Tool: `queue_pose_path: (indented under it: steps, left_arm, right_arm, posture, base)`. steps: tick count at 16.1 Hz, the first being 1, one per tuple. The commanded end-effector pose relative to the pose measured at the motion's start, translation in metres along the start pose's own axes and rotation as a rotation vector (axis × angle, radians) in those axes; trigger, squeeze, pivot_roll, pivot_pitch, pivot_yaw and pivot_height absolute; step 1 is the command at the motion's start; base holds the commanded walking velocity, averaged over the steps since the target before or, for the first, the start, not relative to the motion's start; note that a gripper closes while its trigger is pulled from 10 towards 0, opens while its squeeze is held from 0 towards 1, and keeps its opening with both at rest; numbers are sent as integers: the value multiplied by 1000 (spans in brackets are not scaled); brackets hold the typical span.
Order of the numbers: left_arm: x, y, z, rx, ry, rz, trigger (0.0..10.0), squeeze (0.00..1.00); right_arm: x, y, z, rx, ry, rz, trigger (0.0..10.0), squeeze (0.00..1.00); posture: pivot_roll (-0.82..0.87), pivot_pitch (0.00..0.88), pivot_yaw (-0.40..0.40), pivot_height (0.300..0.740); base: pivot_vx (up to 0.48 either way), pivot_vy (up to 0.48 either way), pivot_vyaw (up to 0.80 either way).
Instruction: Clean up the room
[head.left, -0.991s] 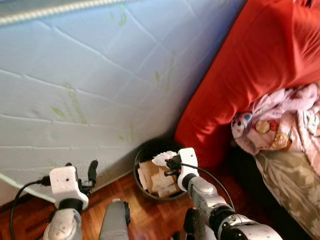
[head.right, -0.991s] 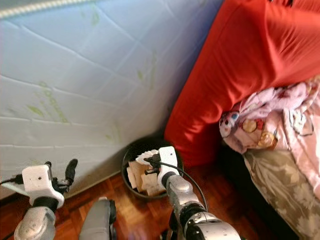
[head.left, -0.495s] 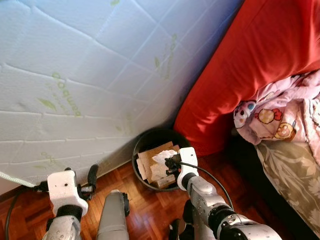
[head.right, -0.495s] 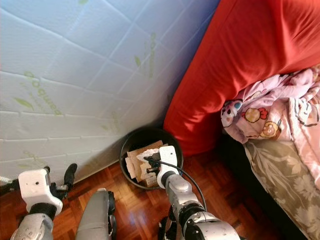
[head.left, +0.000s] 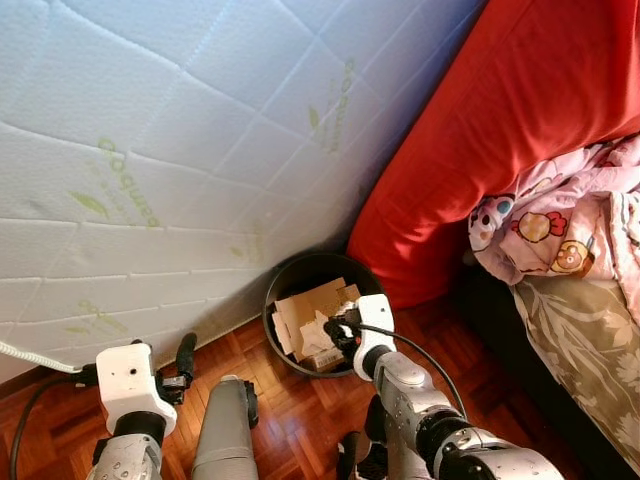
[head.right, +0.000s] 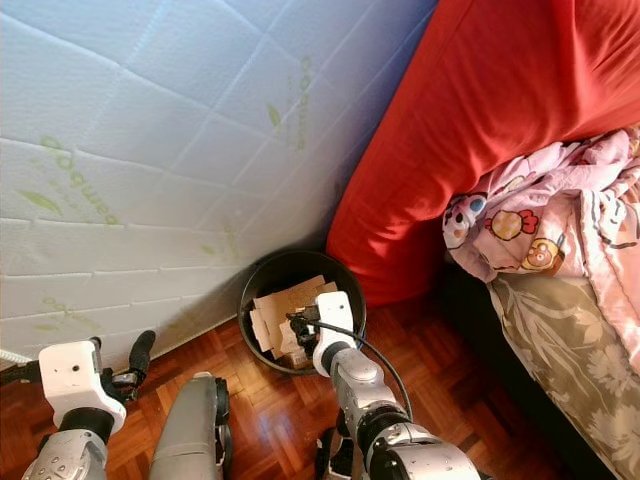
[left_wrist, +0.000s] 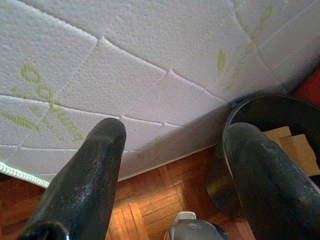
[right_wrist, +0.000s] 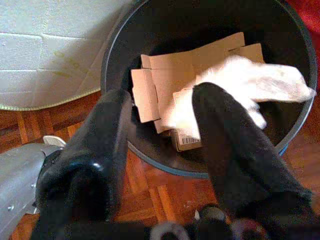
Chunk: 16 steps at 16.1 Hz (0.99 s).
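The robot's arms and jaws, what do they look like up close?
Both arms are silver metal tubes ending in white boxy wrist housings. Each gripper, the left gripper and the right gripper, has two long, rounded black fingers. A thin black cable loops along the right forearm; another trails from the left wrist.

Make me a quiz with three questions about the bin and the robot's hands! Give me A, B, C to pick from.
1. Where does the black bin stand?
A. on the bed
B. on the wooden floor, between the white mattress and the red cushion
C. on a shelf

2. What colour is the crumpled tissue in the bin?
A. white
B. green
C. blue

3. How are the jaws of the right gripper?
A. shut on a box
B. shut on the tissue
C. open, over the bin

Answers:
1. B, the head views show it on the parquet in that corner.
2. A, it lies white on the brown cardboard.
3. C, the right wrist view shows a gap between the two black fingers.
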<state>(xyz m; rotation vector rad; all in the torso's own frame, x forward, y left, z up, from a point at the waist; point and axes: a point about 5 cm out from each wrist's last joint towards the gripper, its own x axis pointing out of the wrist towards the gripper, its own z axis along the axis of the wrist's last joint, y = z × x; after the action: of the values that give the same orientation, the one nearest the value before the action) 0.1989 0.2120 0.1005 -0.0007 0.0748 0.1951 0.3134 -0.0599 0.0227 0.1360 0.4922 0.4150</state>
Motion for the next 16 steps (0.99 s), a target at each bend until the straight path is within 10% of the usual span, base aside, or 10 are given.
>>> queue_pose_path:
  steps: [1, 6, 7, 8, 13, 16]
  left_arm:
    - [-4, -1, -2, -2, 20, 7, 10000, 0]
    - [-3, -1, -2, -2, 19, 9, 10000, 0]
    - [-2, -1, -3, -3, 20, 9, 10000, 0]
    - [-1, 0, -4, -3, 24, 9, 10000, 0]
    - [0, 13, -36, 16, 127, 22, 10000, 0]
    - [2, 22, -69, 43, 228, 14, 10000, 0]
  right_arm:
    - [-2, 1, -10, -18, 40, 11, 10000, 1000]
    - [-3, -1, -15, -39, 67, 7, 10000, 1000]
    - [-4, -2, -16, -49, 71, 1, 10000, 718]
    - [-5, -5, -16, -47, 70, -12, 10000, 0]
    - [-31, -61, -34, 121, 25, -242, 10000, 0]
    - [-81, -109, -87, 232, 85, -450, 10000, 0]
  posture:
    - [374, 326, -145, 627]
    - [373, 322, -146, 627]
    - [372, 320, -145, 627]
    - [368, 314, -143, 627]
    - [321, 253, -125, 647]
    - [281, 175, -114, 687]
  base:
    - [0, 0, 0]
    - [0, 0, 0]
    - [0, 0, 0]
    - [0, 0, 0]
    - [0, 0, 0]
    - [0, 0, 0]
